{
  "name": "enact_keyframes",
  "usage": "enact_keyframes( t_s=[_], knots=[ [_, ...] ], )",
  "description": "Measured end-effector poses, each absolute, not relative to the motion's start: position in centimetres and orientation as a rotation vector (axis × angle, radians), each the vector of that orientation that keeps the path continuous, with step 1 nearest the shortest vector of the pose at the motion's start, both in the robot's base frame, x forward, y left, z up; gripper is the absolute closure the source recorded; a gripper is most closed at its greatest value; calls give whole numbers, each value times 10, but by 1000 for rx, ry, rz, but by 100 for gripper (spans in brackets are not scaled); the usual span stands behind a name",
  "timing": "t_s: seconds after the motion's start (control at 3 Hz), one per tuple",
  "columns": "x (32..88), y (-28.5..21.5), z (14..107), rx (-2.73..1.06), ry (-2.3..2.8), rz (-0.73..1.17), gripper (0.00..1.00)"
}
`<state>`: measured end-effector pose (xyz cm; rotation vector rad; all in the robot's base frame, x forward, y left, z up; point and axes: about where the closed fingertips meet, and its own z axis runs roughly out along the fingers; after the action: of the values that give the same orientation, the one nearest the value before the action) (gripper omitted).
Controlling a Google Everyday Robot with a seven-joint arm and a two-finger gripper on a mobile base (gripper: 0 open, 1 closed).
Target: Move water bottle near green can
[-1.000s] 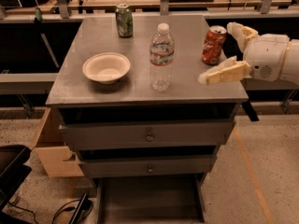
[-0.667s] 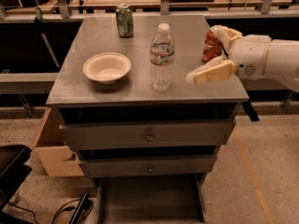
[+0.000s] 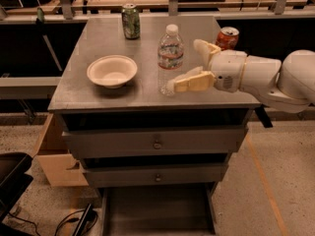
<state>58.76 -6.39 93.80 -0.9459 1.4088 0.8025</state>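
The water bottle, clear with a white cap and a pale label with a red band, stands upright near the middle of the grey table top. The green can stands at the far edge, left of the bottle. My gripper reaches in from the right, open, with one finger at the bottle's lower right and the other finger behind and right of it. The fingers sit close beside the bottle; contact is not clear.
A white bowl sits left of the bottle. A red-orange soda can stands at the right edge behind my arm. Three drawers sit under the table top. A workbench runs along the back. A cardboard box is at the lower left.
My gripper has moved left across the table from beside the red-orange can to right beside the water bottle. The bottle, can and bowl have not moved.
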Motion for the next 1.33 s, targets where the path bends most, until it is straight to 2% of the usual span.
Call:
enact_keyframes(
  t_s=[0.33,1.0,1.33],
  knots=[
    [593,-36,937,-940,1334,870,18],
    [598,-13,938,-956,1277,901,65],
    [597,-10,939,-961,1274,905,96]
  ],
)
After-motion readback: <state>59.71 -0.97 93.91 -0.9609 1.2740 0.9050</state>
